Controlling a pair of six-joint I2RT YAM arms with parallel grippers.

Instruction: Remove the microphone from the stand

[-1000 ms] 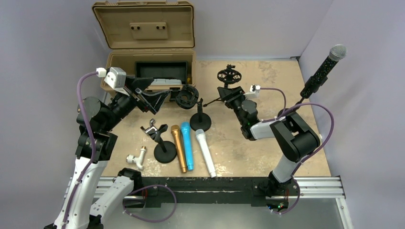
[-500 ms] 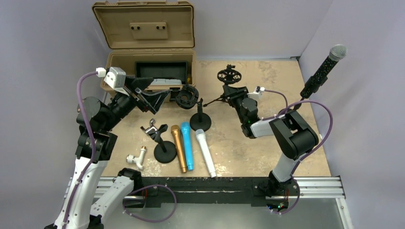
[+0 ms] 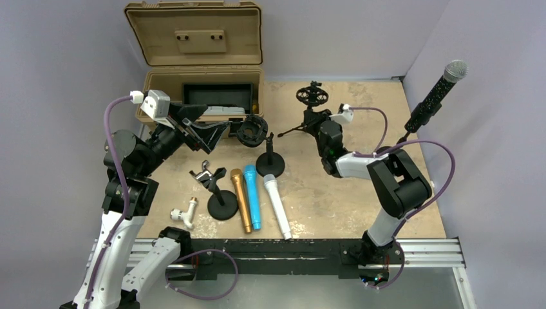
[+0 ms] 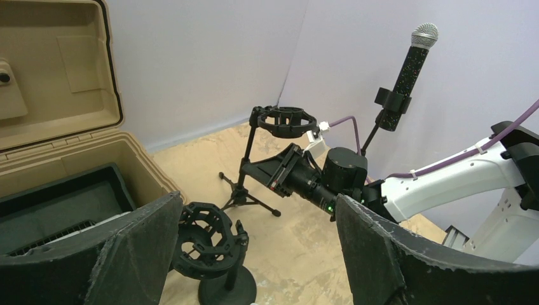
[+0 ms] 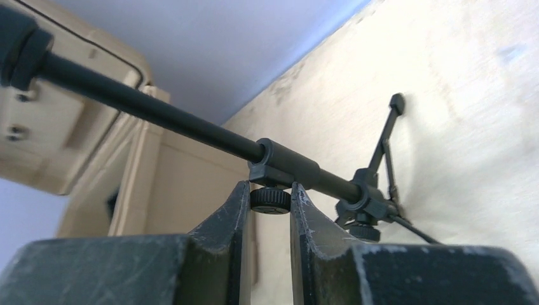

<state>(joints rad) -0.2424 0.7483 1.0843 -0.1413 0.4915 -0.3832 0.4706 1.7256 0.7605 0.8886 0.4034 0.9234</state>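
A black glittery microphone with a silver head stands tilted in the clip of a stand at the far right; it also shows in the left wrist view. My right gripper is well left of it. In the right wrist view the gripper is shut on the small knurled knob under the pole of a black tripod stand that carries a shock mount. My left gripper is open and empty above the case's front, its fingers wide apart.
An open tan case stands at the back left. A shock mount on a round base, a clip stand, gold, blue and white microphones and a white adapter lie mid-table.
My right gripper has swung toward the back of the table with the tripod stand; the shock mount has moved up and slightly right. The left arm has not moved.
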